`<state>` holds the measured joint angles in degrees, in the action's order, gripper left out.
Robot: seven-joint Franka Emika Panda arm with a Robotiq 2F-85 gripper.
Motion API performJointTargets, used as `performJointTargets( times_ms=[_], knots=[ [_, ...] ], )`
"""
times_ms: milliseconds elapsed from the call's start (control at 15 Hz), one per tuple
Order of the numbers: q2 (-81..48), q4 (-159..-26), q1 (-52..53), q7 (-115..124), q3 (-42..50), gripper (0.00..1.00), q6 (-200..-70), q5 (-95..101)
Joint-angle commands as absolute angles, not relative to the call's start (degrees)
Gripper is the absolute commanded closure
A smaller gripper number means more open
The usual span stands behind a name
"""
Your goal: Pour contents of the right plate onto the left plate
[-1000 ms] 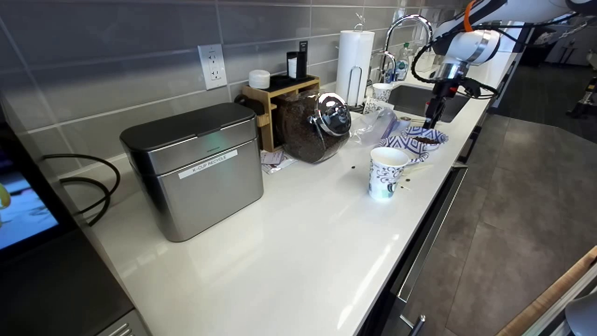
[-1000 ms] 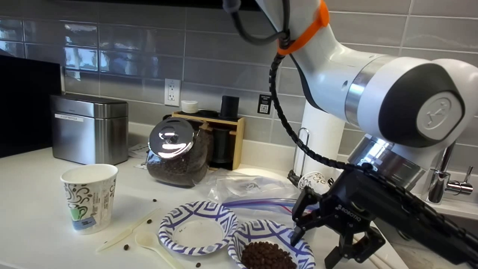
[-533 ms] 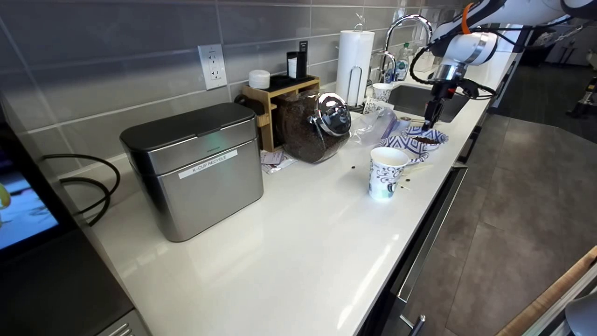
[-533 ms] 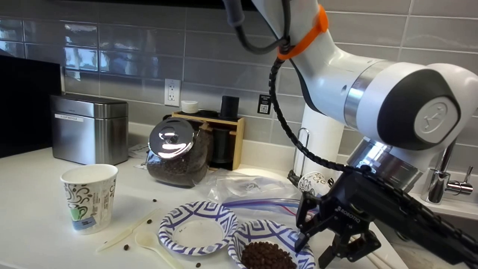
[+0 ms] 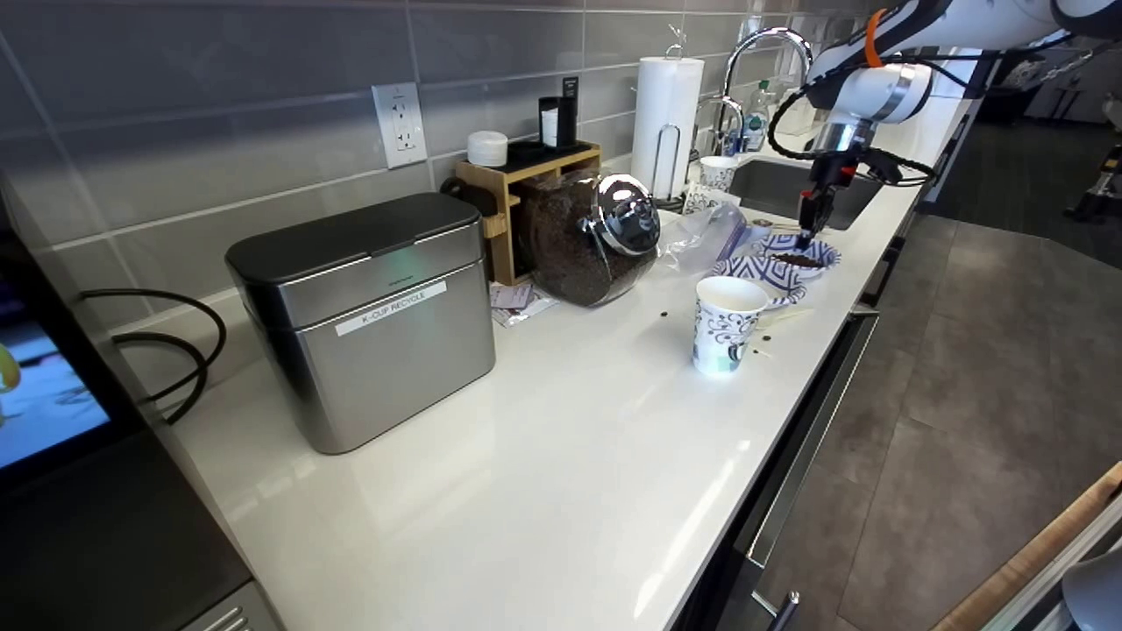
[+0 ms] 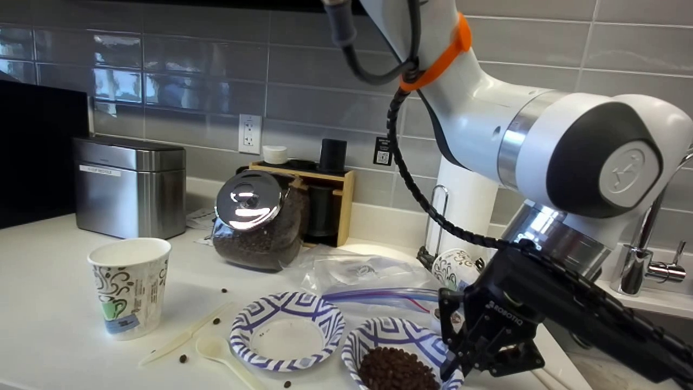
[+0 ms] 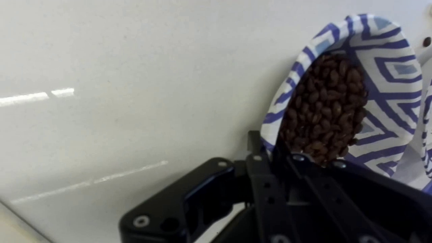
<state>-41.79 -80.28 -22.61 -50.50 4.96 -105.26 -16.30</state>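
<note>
Kitchen, white counter (image 5: 526,491), sink (image 5: 761,186), chrome faucet (image 6: 633,271), paper towel roll (image 5: 666,123), K-Cup recycle bin (image 5: 377,324), tiled wall (image 5: 263,105)

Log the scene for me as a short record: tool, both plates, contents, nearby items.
Tool: closed on the rim of the right plate, one finger inside, one outside
Contents: brown beans, in the right plate
Left plate: a few specks, no pile of beans
Pour: not yet done
Nearby: upright paper cup, spoon, loose beans

Counter (image 5: 491,526) and tiled wall (image 6: 325,114) in both exterior views, wrist view downward, close over right plate (image 7: 383,111)
</note>
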Motion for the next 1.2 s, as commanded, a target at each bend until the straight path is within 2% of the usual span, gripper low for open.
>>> performJointTargets(
  times_ms=[0,733,1133],
  knots=[
    [-42.6,-78.1,-23.8,-48.7,4.3,1.00,-102.9,-15.2],
    [-36.0,-81.0,-26.5,-51.1,4.0,0.99,-97.2,-16.9],
    [-28.2,-87.8,-23.3,-44.6,5.6,0.99,-100.4,-14.9]
  ],
)
